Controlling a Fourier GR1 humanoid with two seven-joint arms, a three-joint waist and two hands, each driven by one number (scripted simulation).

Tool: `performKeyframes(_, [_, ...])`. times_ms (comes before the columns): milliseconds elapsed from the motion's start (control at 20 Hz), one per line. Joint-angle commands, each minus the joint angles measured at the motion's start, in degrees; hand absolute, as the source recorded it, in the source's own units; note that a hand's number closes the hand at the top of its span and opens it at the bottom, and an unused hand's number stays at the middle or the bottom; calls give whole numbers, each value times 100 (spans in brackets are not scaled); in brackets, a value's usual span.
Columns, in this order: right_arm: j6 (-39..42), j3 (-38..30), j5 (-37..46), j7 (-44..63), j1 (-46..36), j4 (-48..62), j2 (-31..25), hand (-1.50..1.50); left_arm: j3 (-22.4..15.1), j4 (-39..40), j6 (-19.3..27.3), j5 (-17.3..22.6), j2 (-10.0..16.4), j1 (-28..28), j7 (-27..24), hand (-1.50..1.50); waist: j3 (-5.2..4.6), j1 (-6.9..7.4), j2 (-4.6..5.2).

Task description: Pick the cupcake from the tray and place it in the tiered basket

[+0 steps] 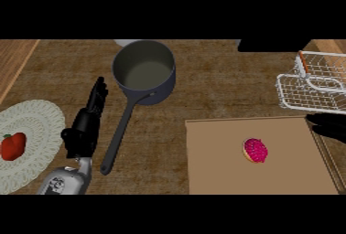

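R hand (329, 127) cut off, state can't tell; L hand (86, 122) fingers straight, empty; cupcake (255, 150) on tray (216, 176).

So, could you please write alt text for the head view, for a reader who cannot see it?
A pink-frosted cupcake lies on a brown tray, untouched, with the right hand at the tray's far right corner near a white wire basket. The left hand rests open between a saucepan and a plate holding a red food item.

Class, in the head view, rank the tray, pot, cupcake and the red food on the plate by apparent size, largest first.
1. Tray
2. Pot
3. Cupcake and red food: these look about alike, so they are not ranked.
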Motion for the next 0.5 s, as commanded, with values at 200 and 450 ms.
performKeyframes(200, [419,213,1005,-189,393,-42,51,-150,-115,-429,40,-267,-143,413,15,0,6,23,-1])
performKeyframes(450, [87,1053,1786,286,53,-102,464,-150,242,-17,-233,-154,-115,-30,84,0,3,42,12])
